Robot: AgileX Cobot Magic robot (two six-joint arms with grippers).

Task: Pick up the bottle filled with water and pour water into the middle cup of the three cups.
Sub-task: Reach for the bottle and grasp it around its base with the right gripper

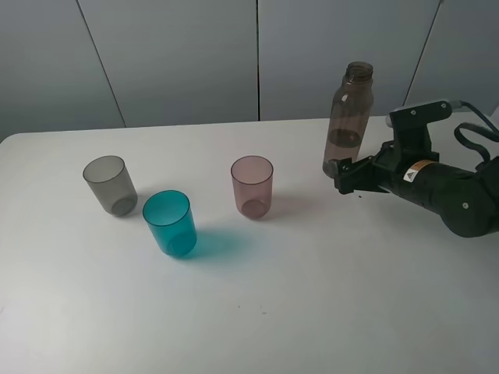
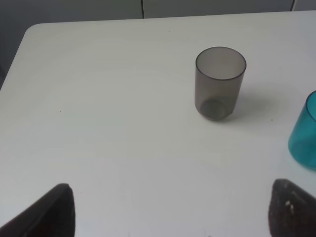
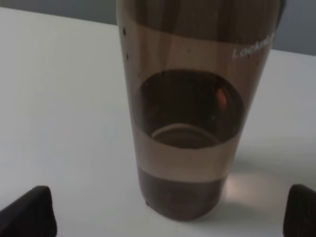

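The smoky brown-grey bottle [image 1: 348,117] stands upright and uncapped at the right rear of the table, with water in its lower part. In the right wrist view the bottle [image 3: 190,123] fills the middle. My right gripper [image 1: 347,173] is open at the bottle's base, and in its own view the gripper [image 3: 165,210] has fingers wide on either side, not touching it. The teal middle cup [image 1: 170,224] stands front left, between the grey cup [image 1: 110,185] and the pink cup [image 1: 253,185]. My left gripper [image 2: 170,212] is open and empty, short of the grey cup [image 2: 219,81] and the teal cup [image 2: 306,133].
The white table [image 1: 312,312] carries only the three cups and the bottle. Its back edge runs along a grey panelled wall. The right arm's black body and cables lie at the table's right edge. The left arm does not show in the exterior view.
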